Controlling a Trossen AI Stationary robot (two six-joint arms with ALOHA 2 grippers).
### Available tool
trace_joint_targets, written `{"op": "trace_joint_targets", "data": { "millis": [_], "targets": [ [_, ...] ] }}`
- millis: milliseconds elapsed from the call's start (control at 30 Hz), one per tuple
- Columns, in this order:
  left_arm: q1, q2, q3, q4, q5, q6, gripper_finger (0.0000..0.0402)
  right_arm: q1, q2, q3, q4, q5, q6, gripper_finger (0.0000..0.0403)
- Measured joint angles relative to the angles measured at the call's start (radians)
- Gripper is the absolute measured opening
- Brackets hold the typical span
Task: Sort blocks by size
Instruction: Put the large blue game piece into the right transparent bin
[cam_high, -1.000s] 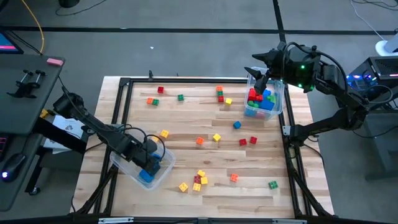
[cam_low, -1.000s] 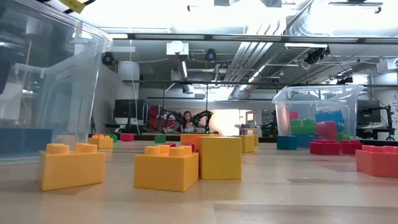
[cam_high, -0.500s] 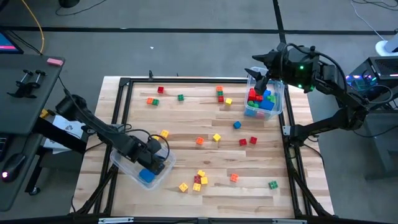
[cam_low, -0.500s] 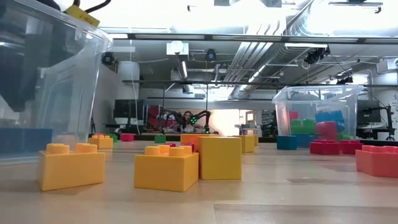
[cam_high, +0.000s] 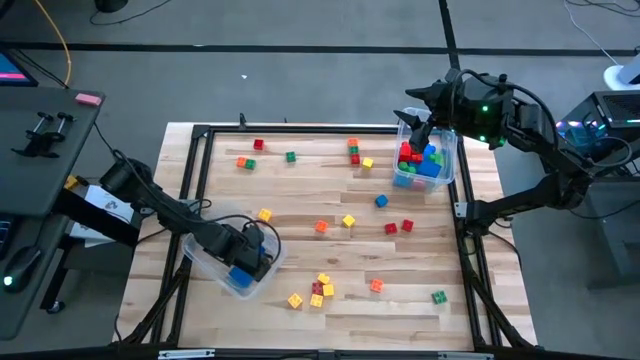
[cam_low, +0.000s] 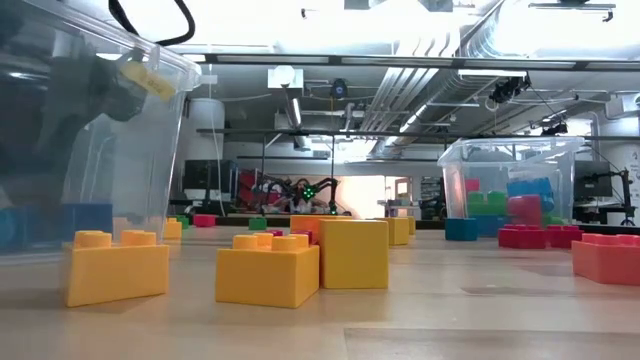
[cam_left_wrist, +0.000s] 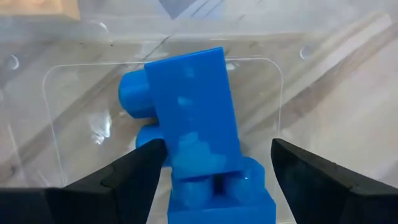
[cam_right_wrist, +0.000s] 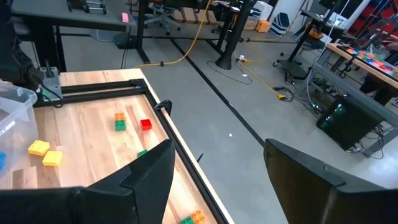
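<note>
Lower left of high view: left gripper (cam_high: 245, 262) down inside clear bin (cam_high: 203, 260) w/ blue blocks (cam_high: 240, 276) beneath it. Upper right: right gripper (cam_high: 418, 128) over 2nd bin (cam_high: 447, 165), which holds red, blue & green blocks (cam_high: 420, 160). Loose blocks across table (cam_high: 300, 205): red, orange, green along top; yellow, orange, blue, red mid-frame; yellow/red cluster (cam_high: 318, 289) lower centre; green one (cam_high: 438, 296) lower right.

Low view: left-side bin wall (cam_low: 150, 150) fills left of frame, dark arm inside, blue block (cam_low: 85, 218) at its bottom. Yellow blocks (cam_low: 300, 255) on table in foreground centre-left. Far bin (cam_low: 510, 190) at right w/ coloured blocks; red blocks (cam_low: 605, 255) at right edge.

Left wrist view: fingers (cam_left_wrist: 134, 177) spread wide, either side of blue block (cam_left_wrist: 199, 130), holding nothing; block lying on bin floor, 2nd blue block below it.

Right wrist view: fingers (cam_right_wrist: 149, 174) apart, nothing between. Yellow blocks (cam_right_wrist: 45, 152) far left, green/orange (cam_right_wrist: 119, 121) & red (cam_right_wrist: 145, 124) blocks on table beyond.
</note>
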Motion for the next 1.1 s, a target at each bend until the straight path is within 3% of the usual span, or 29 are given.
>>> {"op": "trace_joint_targets", "data": {
  "millis": [200,333,633,900,1100],
  "targets": [
    [0.004,0.021,-0.001,-0.006,-0.014,-0.013,0.0285,0.000,0.000,0.000,0.000,-0.007,0.000,0.0245],
    [0.004,0.017,-0.003,-0.011,-0.025,-0.028,0.0250,0.000,0.000,0.000,0.000,-0.007,0.000,0.0245],
    [0.004,-0.054,-0.009,-0.029,-0.065,-0.024,0.0017,0.000,0.000,0.000,0.000,-0.007,0.000,0.0245],
    [0.007,-0.221,-0.008,-0.134,-0.140,-0.022,0.0002,0.000,0.000,0.000,0.000,-0.007,0.000,0.0245],
    [0.007,-0.279,-0.007,-0.148,-0.201,0.079,0.0010,0.000,0.000,0.000,0.000,-0.007,0.007,0.0245]
  ]
}}
